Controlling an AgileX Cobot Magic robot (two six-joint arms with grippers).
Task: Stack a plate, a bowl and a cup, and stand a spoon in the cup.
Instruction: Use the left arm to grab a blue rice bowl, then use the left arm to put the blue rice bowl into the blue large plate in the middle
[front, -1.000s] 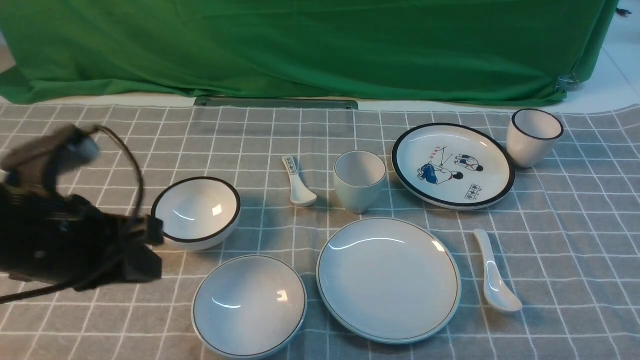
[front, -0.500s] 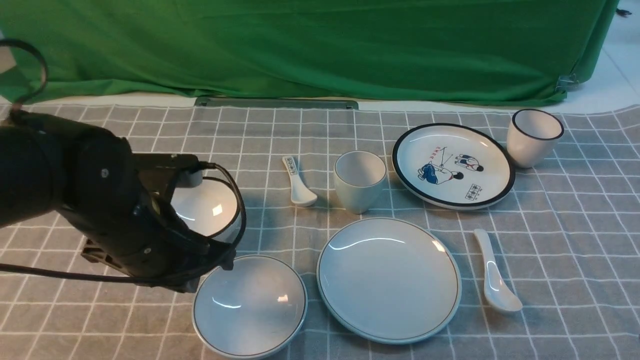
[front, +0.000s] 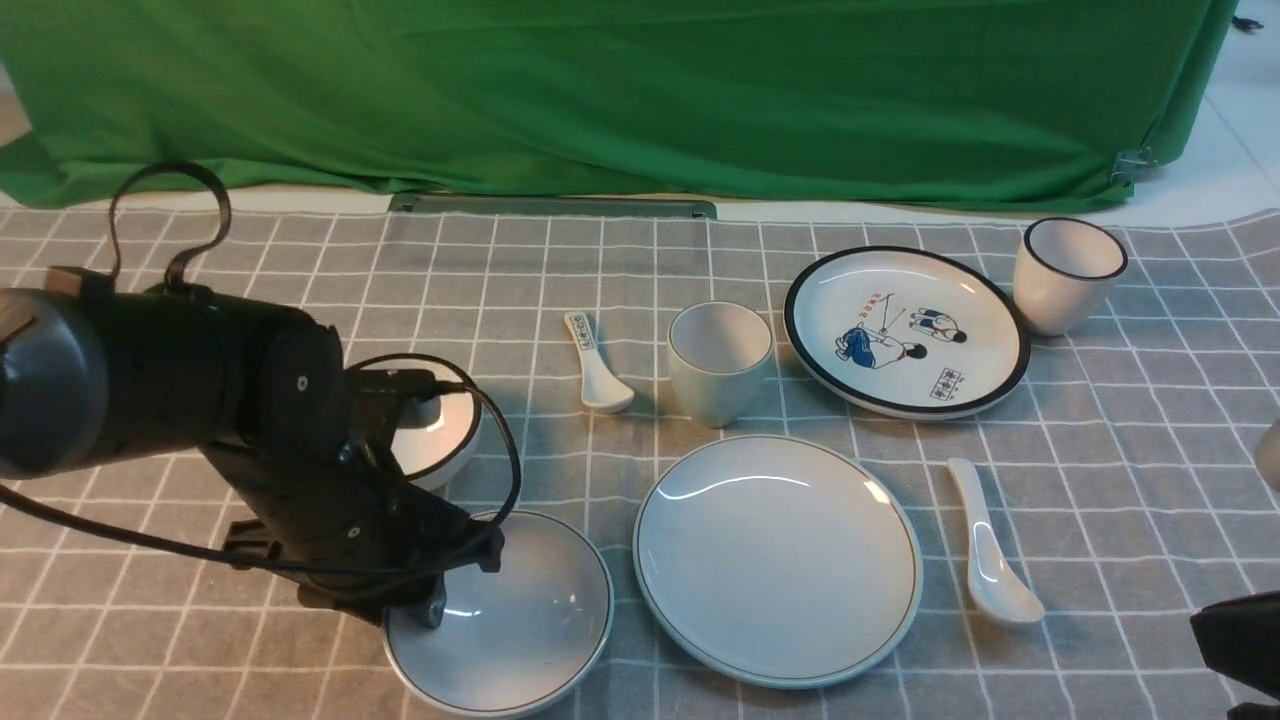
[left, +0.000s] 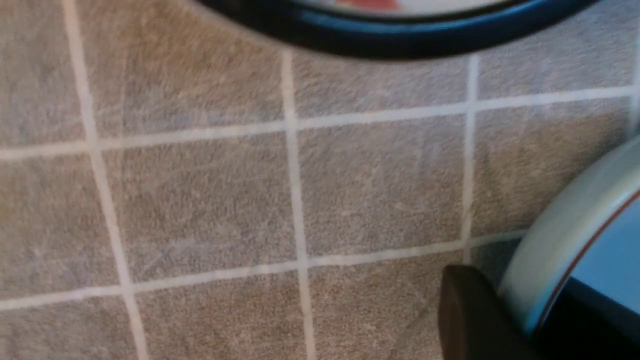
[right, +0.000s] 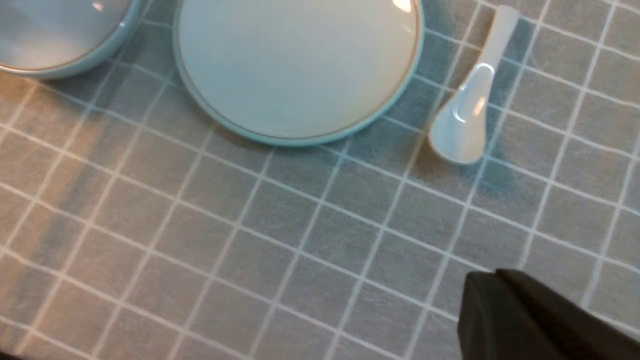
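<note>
Because the bowl (front: 530, 620) must go onto the plate (front: 778, 560) first, the left fingers (left: 470, 315) sit at its 9 o'clock rim, slightly parted astride that edge; whether they pinch it I cannot tell. The plate lies just beside the bowl at 3 o'clock, so a short lift and sideways carry should do. A black-rimmed bowl (front: 445, 440) crowds the arm at 12 o'clock. The cup (front: 720, 365) waits at the plate's 11 o'clock, the spoon (front: 985, 555) at its 3 o'clock. The right fingers (right: 500, 310) hang closed and empty over bare desk (right: 250, 250).
</note>
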